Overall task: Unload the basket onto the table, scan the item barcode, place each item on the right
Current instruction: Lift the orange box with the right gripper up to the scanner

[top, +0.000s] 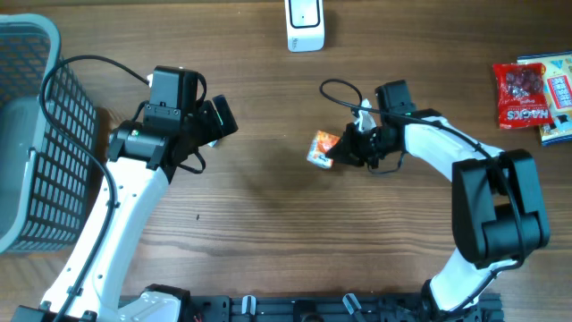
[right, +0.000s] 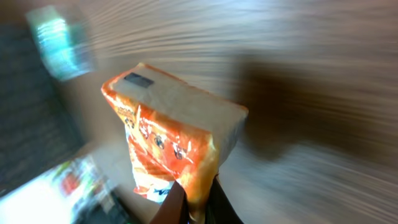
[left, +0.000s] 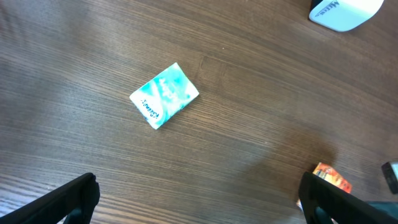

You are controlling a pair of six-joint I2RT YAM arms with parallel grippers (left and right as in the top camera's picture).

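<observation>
An orange snack packet (top: 322, 146) hangs just above the table's middle, and my right gripper (top: 340, 152) is shut on its edge. In the blurred right wrist view the packet (right: 174, 127) stands up from the shut right gripper (right: 198, 208), a small dark patch (right: 138, 79) on its top face. A white scanner (top: 304, 23) stands at the far edge and shows in the left wrist view's top right corner (left: 345, 11). My left gripper (top: 222, 119) is open wide with nothing in it, over a teal packet (left: 165, 95); one finger (left: 68, 199) shows low on the left.
A grey basket (top: 31, 134) fills the left edge. Red and blue snack packs (top: 529, 94) lie at the right edge. The orange packet (left: 333, 177) also shows low right in the left wrist view, beside my left gripper's right finger.
</observation>
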